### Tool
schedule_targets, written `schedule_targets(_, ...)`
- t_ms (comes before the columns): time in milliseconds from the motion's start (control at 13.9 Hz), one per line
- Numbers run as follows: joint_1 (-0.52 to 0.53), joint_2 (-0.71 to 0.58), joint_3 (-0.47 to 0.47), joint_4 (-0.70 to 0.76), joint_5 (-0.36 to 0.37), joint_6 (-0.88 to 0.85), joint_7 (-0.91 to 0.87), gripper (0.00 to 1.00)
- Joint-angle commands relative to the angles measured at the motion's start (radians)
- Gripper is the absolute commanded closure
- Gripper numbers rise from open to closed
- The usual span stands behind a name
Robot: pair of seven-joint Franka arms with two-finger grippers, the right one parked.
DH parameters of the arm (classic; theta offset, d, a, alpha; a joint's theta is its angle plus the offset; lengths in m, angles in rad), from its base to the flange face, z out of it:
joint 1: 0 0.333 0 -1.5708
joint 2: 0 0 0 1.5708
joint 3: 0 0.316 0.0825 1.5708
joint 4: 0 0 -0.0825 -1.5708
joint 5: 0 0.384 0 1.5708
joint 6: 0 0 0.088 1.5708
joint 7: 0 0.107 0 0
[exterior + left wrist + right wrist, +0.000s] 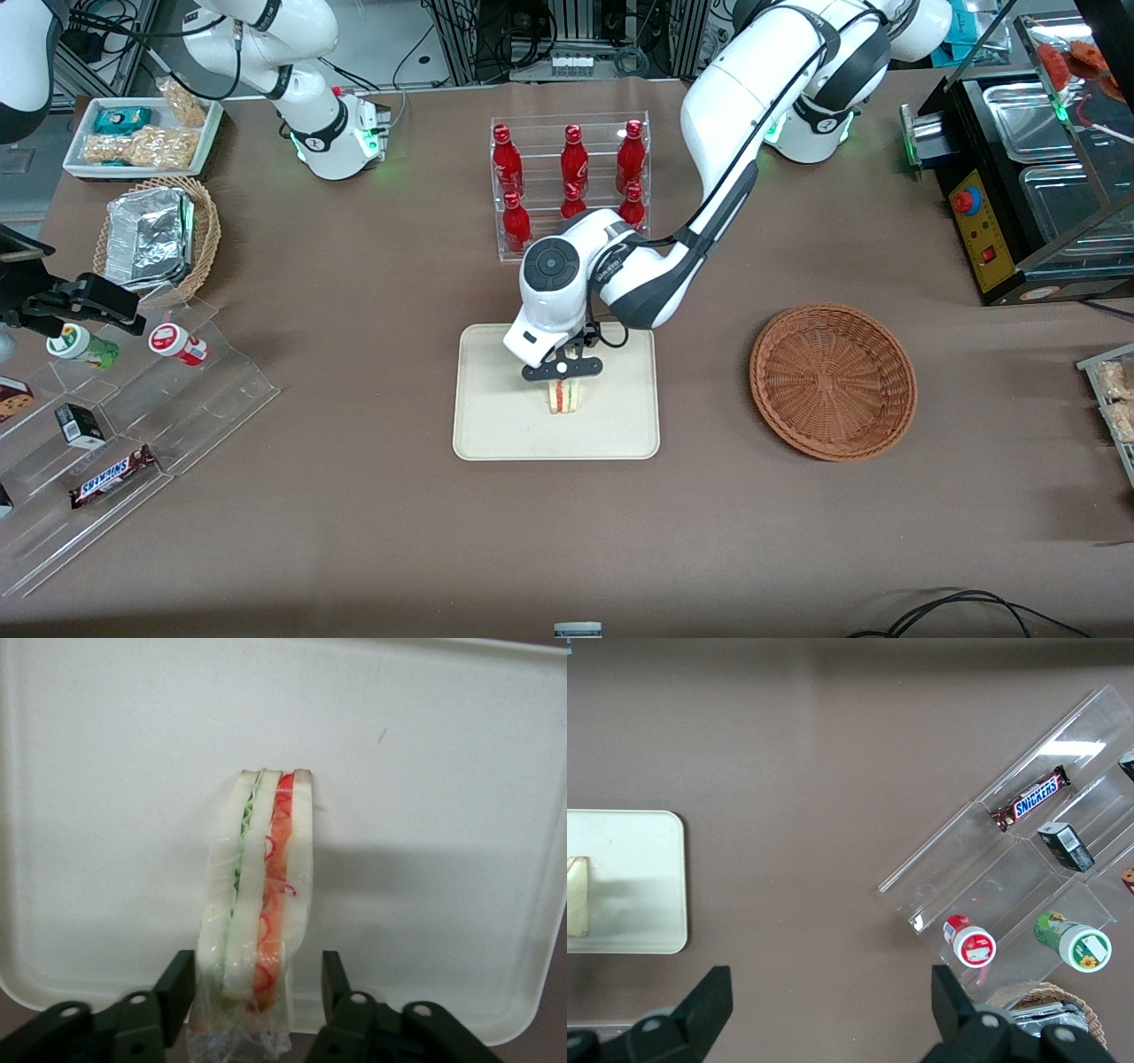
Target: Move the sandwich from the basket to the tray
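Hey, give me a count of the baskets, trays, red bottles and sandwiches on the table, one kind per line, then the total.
Wicker baskets: 2, the empty reddish-brown basket and the tan basket with the foil container
Trays: 2, the cream tray and the snack tray
Red bottles: 6
Sandwiches: 1, the sandwich standing on the cream tray, gripper open around it
Total: 11

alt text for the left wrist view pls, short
The sandwich stands on its edge on the cream tray, green and red filling layers facing the camera. The hand is open, one finger on each side of the sandwich, with visible gaps.
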State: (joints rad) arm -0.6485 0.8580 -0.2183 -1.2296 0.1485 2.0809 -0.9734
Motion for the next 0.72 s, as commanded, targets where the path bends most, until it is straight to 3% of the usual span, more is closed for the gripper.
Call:
schedule_targets(0, 0.003, -0.048, 0.014, 0.03, 0.005, -0.1, 0.004, 0.0)
schedule_targets(144, 0.071, -0.143, 0.001, 0.022, -0.015, -0.207, 0.042, 0.0)
schedule_targets(360, 0.195, -0.288, -0.007, 0.021, -0.208, -0.451, 0.274, 0.0)
schedule_targets(648, 0.352, -0.471, -0.004, -0.051, -0.225, -0.711, 0.389, 0.0)
